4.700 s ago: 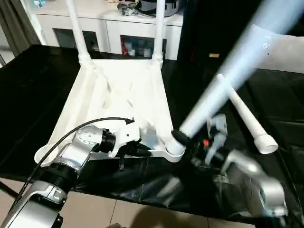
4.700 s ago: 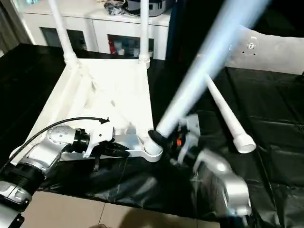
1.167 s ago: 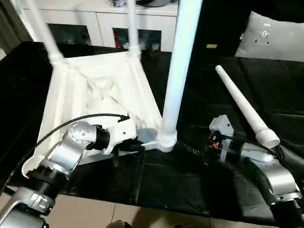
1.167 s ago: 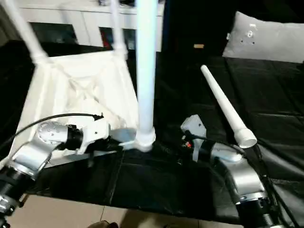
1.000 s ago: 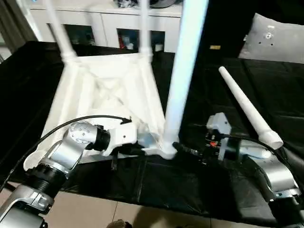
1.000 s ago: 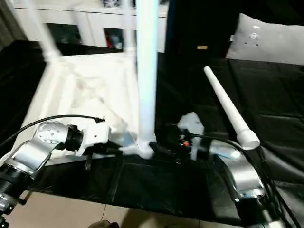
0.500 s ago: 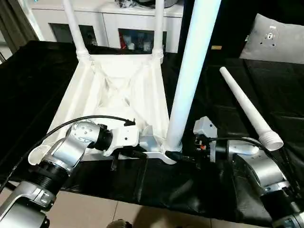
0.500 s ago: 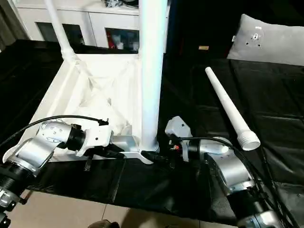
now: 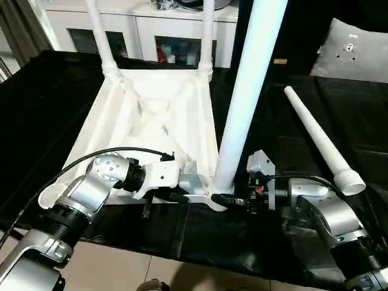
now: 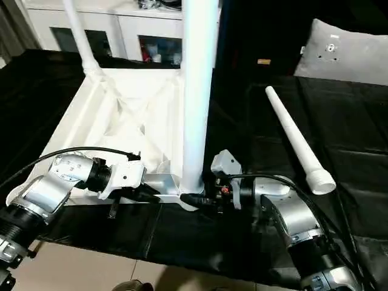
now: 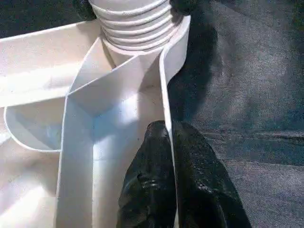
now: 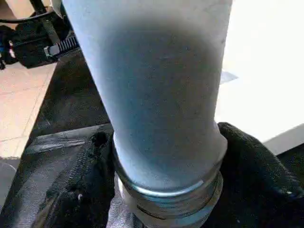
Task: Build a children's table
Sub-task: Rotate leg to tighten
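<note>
The children's table top (image 9: 151,121) lies upside down on the black cloth, ribbed underside up. Two white legs (image 9: 100,36) (image 9: 208,36) stand in its far corners. A third leg (image 9: 248,91) stands upright in the near right corner socket, its threaded end (image 11: 135,28) seated there. My left gripper (image 9: 182,197) (image 11: 166,130) is shut on the thin rim wall beside that socket. From the right, my right gripper (image 9: 223,198) (image 12: 166,190) hugs the third leg's base, one finger (image 12: 85,185) on each side and against it. A fourth leg (image 9: 318,139) lies loose on the cloth to the right.
White cabinets (image 9: 145,30) stand behind the table top. A grey cushion (image 9: 354,51) rests at the back right. The cloth's front edge drops to tiled floor (image 9: 121,267) just below my arms. A black cable (image 9: 103,154) arcs over my left wrist.
My right gripper has opened and its fingers are now closing around the third leg's base. The left gripper keeps its hold on the rim. The camera has shifted slightly.
</note>
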Available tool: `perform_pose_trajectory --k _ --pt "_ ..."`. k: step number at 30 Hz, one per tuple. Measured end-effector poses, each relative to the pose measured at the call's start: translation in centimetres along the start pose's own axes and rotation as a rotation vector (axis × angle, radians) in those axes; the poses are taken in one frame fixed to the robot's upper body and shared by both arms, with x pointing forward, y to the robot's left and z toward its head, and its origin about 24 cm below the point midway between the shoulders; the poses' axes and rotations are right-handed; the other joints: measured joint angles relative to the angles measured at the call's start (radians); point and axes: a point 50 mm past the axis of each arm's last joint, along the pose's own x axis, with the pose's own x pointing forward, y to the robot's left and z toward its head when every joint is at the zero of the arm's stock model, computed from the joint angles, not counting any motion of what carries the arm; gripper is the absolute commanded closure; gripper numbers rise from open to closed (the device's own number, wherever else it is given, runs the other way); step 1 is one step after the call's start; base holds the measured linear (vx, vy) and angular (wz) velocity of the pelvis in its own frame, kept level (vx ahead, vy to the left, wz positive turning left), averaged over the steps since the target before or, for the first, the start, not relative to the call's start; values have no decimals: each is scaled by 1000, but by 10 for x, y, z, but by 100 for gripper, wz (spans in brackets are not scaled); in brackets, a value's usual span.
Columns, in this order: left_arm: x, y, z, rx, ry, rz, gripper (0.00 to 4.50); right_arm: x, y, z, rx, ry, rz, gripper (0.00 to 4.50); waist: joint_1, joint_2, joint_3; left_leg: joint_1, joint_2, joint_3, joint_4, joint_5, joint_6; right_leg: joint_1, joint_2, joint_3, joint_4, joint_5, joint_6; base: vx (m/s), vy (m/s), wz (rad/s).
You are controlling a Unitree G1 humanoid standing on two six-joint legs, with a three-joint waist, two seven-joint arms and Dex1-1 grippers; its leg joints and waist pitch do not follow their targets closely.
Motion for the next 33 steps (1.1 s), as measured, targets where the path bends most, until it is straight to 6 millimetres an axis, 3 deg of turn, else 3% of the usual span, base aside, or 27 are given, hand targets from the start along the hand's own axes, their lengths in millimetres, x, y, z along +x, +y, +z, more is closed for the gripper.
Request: perform_pose_trajectory --k 7,13,17,20,28,29,33 --pt "0 -1 0 -14 -6 -5 450 0 2 0 18 0 8 172 1 0 0 0 0 0 0 0 0 0 0 0 0 0 0 0 0 0" --pt "4 -3 0 -100 -13 70 450 8 11 -6 79 -61 -105 173 -5 3 -1 2 0 0 0 0 0 1 0 0 1 1 -1 0 0 0" --pt "15 0 2 -218 -12 231 450 22 8 -9 162 -143 -372 173 -38 4 -1 6 0 0 0 0 -1 2 0 1 0 -1 1 0 0 0" --pt "31 1 12 -272 -32 292 450 22 3 -10 205 -171 -515 173 -59 3 -2 7 -1 0 1 0 -1 2 0 2 -3 -1 2 0 0 0" --pt "65 8 36 -374 -47 452 450 29 -11 -6 281 -211 -815 173 -68 3 -2 5 -1 1 1 0 -1 1 0 2 -3 2 3 0 0 0" --pt "66 9 37 -364 -41 460 450 29 -12 -5 278 -214 -831 138 -70 3 -2 3 -1 1 1 0 -1 -1 0 2 -3 3 2 0 0 0" --pt "67 11 39 -337 -36 459 450 29 -13 -5 269 -224 -848 97 -70 5 -3 2 -1 0 1 0 -1 -1 0 1 -4 6 -1 0 0 0"
